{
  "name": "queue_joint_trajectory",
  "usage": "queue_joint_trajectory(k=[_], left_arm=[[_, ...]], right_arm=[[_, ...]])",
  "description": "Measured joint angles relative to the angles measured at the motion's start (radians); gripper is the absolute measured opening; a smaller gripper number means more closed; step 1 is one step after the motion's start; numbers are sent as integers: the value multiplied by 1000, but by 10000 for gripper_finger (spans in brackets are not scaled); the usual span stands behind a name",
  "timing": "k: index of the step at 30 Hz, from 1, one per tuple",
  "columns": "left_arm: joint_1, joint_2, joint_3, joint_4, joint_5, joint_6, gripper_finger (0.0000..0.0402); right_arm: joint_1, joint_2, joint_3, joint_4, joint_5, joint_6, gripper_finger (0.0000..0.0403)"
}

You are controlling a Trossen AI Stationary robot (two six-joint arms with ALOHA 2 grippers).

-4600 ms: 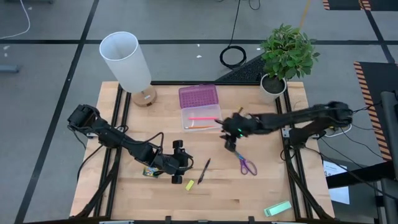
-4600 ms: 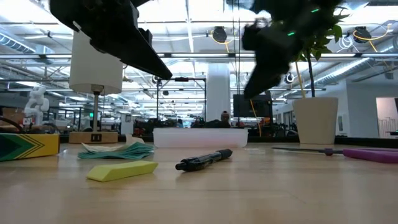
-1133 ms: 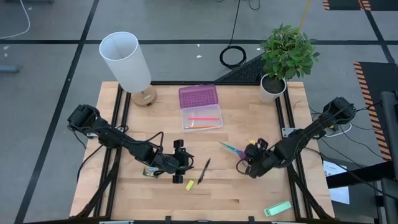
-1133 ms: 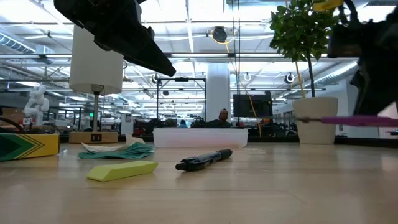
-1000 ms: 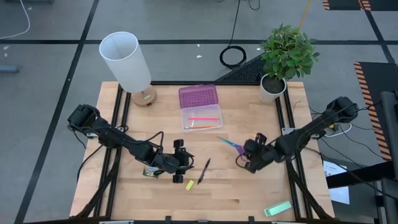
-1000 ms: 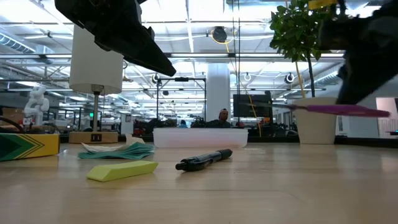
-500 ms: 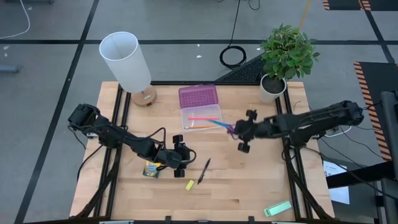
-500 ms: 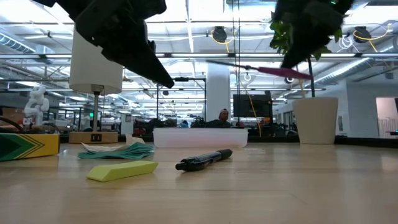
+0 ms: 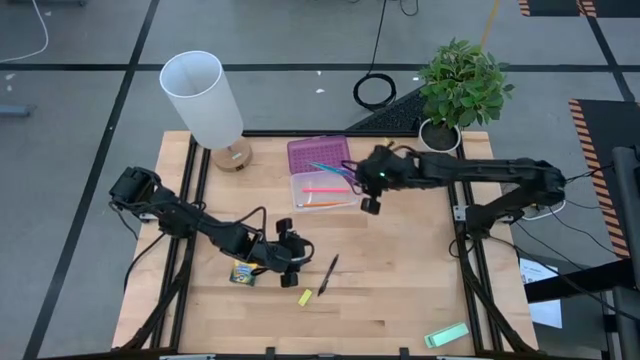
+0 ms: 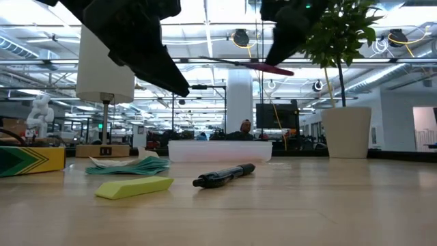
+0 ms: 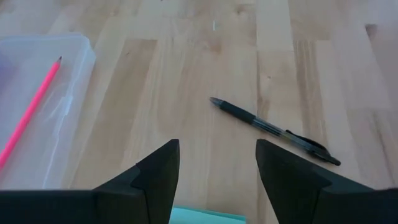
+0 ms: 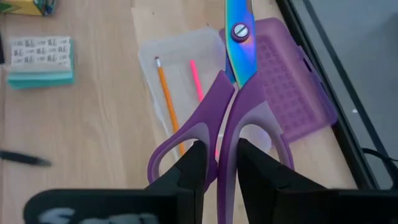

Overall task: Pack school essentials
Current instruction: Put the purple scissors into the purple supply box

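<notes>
Purple-handled scissors [image 12: 233,112], iridescent blades seemingly closed, pinched between right gripper [image 12: 216,163] fingers; left fingers spread.

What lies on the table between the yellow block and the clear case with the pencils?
In the high view, the black pen lies between the yellow block and the clear case; so does a teal-and-white sticky note pad, mostly hidden under the left gripper.

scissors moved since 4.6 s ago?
Yes. The scissors, off the table, are now held by the right gripper above the clear case, nearer the plant.
</notes>
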Motion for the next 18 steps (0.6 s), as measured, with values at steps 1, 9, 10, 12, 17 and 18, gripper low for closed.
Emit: queue_joint_trajectory(k=[1,9,10,12,17,18], left_arm=[[-3,0,0,0,-1,-8,216],[-47,0,0,1,-58,-52,216],[-51,0,0,2,-67,-55,216],[-59,0,0,2,-80,-66,216],[-66,0,0,4,-94,-76,216],[-66,0,0,5,-99,-77,216]], right_arm=[[-9,22,17,-1,-9,-10,65],[-73,158,79,13,-84,-69,65],[-80,171,79,17,-92,-70,65],[-94,194,79,25,-108,-73,65],[-115,259,79,40,-112,-73,65],[-116,273,79,42,-113,-73,65]])
